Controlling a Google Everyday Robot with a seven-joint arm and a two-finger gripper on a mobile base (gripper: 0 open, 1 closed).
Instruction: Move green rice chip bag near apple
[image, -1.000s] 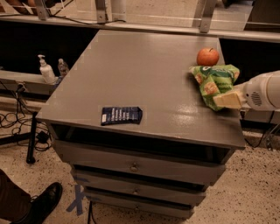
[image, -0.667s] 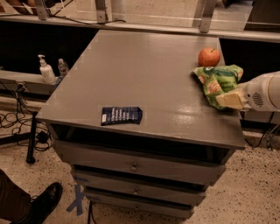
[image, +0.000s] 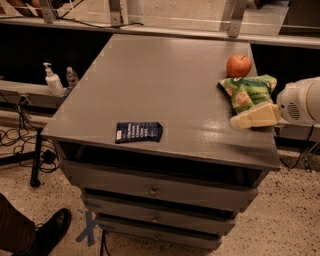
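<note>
1. Here's the tool (image: 245, 120), low over the right edge of the grey surface (image: 150, 85), with its white arm (image: 302, 102) hanging off the side behind it.
2. Wide, narrow or clamped on something? From this angle I cannot tell.
3. The green rice chip bag (image: 247, 91) lies crumpled right at the tool, just beyond it. Its near edge meets the tool's cream body, but whether it is touching or tucked under I can't say.
4. The apple (image: 239, 65) sits upright just past the bag, on the side away from the tool, close to the back right corner. The bag's far edge is just beside it.
5. Well off to the tool's left, near the front edge, a flat dark blue packet (image: 139, 132) lies alone.
6. Under the surface is a stack of closed drawers (image: 155, 187).
7. Far to the tool's left, past the surface, a pump bottle (image: 52, 81) and a smaller bottle (image: 72, 76) stand on a ledge. Down on the speckled floor there is a dark shoe (image: 50, 231).
</note>
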